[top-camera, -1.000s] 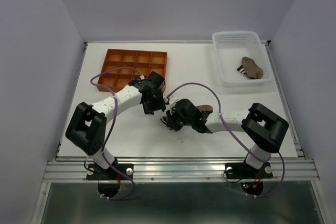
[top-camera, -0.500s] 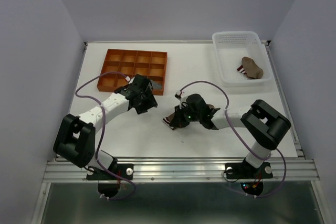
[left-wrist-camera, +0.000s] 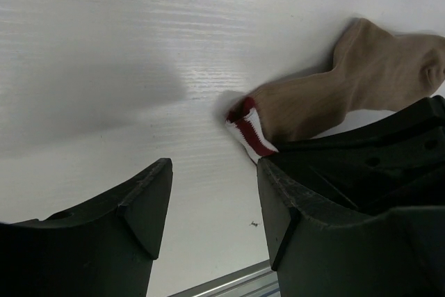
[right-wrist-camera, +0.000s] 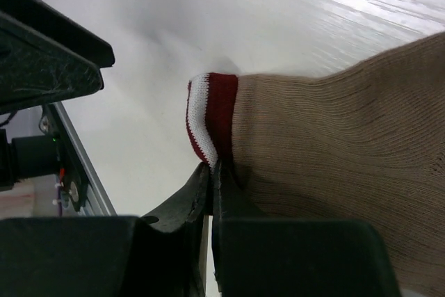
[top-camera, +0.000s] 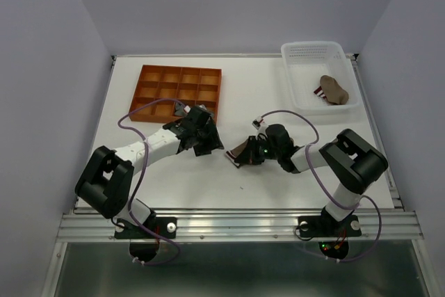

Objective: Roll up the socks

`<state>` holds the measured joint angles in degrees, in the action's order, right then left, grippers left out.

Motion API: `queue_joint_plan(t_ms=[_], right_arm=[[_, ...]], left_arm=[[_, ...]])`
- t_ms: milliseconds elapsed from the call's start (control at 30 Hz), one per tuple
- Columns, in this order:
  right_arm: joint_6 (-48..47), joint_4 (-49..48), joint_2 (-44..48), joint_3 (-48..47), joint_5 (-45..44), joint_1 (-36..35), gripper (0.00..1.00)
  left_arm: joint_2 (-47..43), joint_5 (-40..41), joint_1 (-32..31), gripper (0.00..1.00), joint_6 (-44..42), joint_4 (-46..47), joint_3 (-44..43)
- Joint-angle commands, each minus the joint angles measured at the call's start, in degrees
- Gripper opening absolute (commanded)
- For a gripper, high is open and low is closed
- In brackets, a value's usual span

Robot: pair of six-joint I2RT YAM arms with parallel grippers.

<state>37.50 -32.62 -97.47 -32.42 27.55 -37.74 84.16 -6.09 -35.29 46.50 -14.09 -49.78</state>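
Note:
A tan-brown sock (right-wrist-camera: 334, 137) with a red-white cuff (left-wrist-camera: 247, 127) lies flat on the white table (top-camera: 174, 172), near the middle in the top view (top-camera: 240, 153). My right gripper (right-wrist-camera: 214, 169) is shut on the cuff edge, low over the table (top-camera: 253, 153). My left gripper (left-wrist-camera: 214, 172) is open with nothing between its fingers. It hangs just left of the cuff (top-camera: 204, 138). A bundled tan sock (top-camera: 334, 90) with a striped part rests in the white basket (top-camera: 299, 95).
An orange compartment tray (top-camera: 149, 74) sits at the back left, close behind my left wrist. The white basket stands at the back right. A metal rail (top-camera: 236, 224) runs along the near table edge. My left gripper's dark body (right-wrist-camera: 42, 53) shows in the right wrist view.
My right gripper has drawn the sock's cuff to the right. My left gripper backed off to the left, then came back toward the cuff, staying open.

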Motion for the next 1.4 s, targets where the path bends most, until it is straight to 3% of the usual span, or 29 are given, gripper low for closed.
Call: queue_joint_plan(t_ms=[0, 233, 467, 1200, 1367], right_arm=[[5.5, -8.2, -1.9, 2.5, 3.9, 2.6, 0.01], [7.7, -10.4, -3.5, 3.2, 4.9, 4.2, 0.01], [10.0, -12.0, -5.2, 3.8, 5.7, 6.0, 0.01], [10.6, -13.4, -7.0, 3.3, 7.9, 7.6, 0.01], [9.9, -13.4, -7.1, 3.0, 8.7, 7.6, 0.01]], left_arm=[[0.5, -0.8, -1.1, 0.63, -1.2, 3.6, 0.5], [5.0, -2.2, -2.9, 0.62, -2.2, 6.5, -0.4], [9.1, -3.3, -4.1, 0.51, -2.4, 7.3, -2.3], [15.3, -4.4, -6.1, 0.5, -3.3, 11.1, -5.4], [17.9, -3.6, -6.7, 0.34, -3.5, 11.1, -6.7]])
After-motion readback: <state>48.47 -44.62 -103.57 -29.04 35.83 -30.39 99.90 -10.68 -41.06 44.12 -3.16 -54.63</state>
